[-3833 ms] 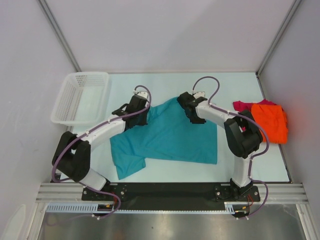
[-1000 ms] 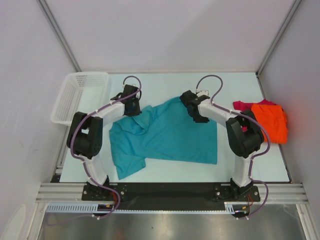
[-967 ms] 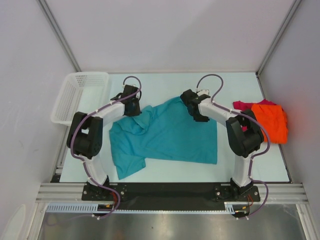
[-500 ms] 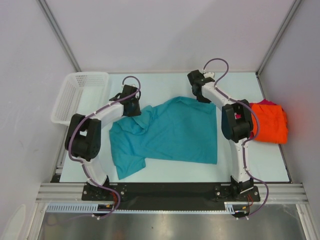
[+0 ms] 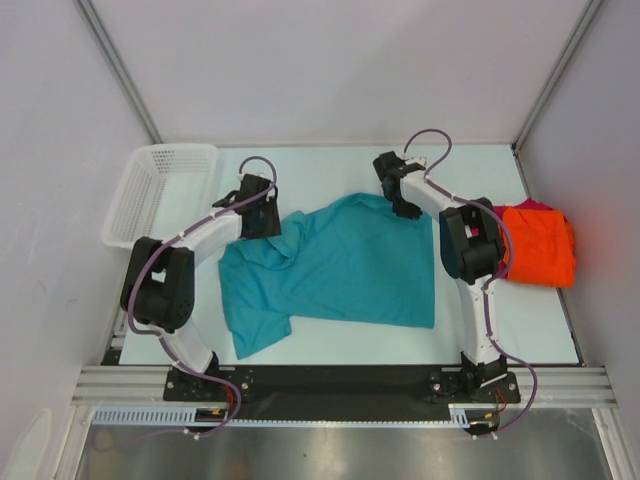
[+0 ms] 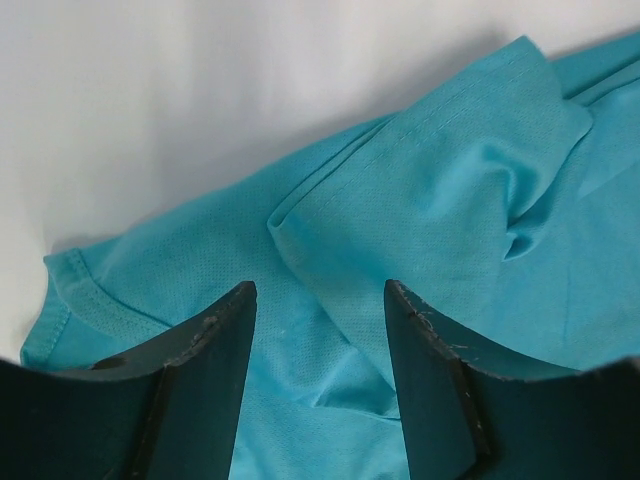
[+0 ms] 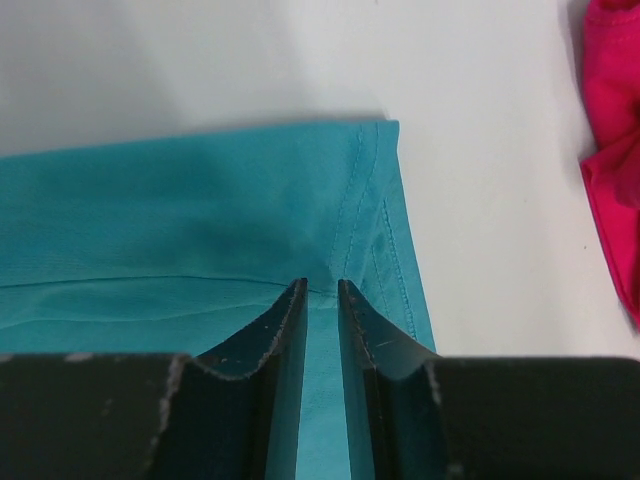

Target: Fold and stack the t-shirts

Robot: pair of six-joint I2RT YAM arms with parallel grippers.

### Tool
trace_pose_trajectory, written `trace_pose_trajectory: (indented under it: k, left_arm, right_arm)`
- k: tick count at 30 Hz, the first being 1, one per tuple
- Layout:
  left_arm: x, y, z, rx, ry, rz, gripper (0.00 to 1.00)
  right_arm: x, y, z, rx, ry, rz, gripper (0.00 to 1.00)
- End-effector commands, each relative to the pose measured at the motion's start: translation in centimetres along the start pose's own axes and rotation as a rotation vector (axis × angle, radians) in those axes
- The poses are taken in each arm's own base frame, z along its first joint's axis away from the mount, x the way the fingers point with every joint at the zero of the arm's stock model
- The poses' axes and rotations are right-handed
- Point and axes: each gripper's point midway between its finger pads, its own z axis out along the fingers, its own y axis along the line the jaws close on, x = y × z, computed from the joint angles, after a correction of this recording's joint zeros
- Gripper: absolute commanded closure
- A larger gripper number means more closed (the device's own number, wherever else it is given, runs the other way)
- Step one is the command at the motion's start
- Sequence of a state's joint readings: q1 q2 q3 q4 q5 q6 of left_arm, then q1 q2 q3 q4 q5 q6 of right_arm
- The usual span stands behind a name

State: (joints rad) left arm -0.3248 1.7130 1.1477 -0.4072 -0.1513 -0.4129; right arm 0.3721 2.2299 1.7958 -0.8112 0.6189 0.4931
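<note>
A pale table (image 5: 330, 165) fills the enclosure, and most of its middle is taken up by the teal t-shirt (image 5: 340, 270), lying spread out but rumpled, with one sleeve folded over near the front left. A white mesh basket (image 5: 172, 150) sits at the table's far left corner, close beside the shirt. Over on the right edge the orange t-shirt (image 5: 540, 245) lies bunched up, with the magenta t-shirt (image 7: 612, 120) peeking out from beneath its far side. Both arms reach to the far edge of the teal shirt, one at each upper corner. The left gripper (image 6: 318, 290) hovers over the shirt's creased left shoulder area with its jaws standing wide; cloth lies below them, nothing is pinched. The right gripper (image 7: 320, 285) has its jaws drawn narrow, poised over a ridge of teal fabric just inside the stitched hem at the shirt's far right corner, with bare table between that corner and the magenta cloth.
</note>
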Motion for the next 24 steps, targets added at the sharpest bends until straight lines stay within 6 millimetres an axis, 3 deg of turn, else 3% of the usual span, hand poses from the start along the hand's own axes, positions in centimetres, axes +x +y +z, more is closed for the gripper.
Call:
trace_pose_trajectory:
  k: [1,14,18,22,24]
  left_arm:
    - [-0.1,0.0,-0.3,-0.003,-0.016,0.002,0.41]
    - [1.1,-0.1,1.1,-0.002,0.015,0.003,0.45]
    - [1.2,-0.3,1.3,0.008,0.017,0.003,0.56]
    - [1.5,-0.3,1.7,0.013,0.023,0.002,0.66]
    - [1.8,-0.6,2.0,0.027,0.036,0.007,0.76]
  right_arm:
    - [0.3,-0.3,-0.2,0.002,-0.006,0.005,0.75]
    - [1.0,-1.2,0.8,0.021,0.007,0.003,0.76]
    - [1.4,-1.1,1.2,0.021,0.012,-0.002,0.82]
    - [1.6,-0.9,1.3,0.006,0.018,-0.002,0.94]
    - [1.7,-0.8,1.3,0.0,0.019,-0.009,1.0]
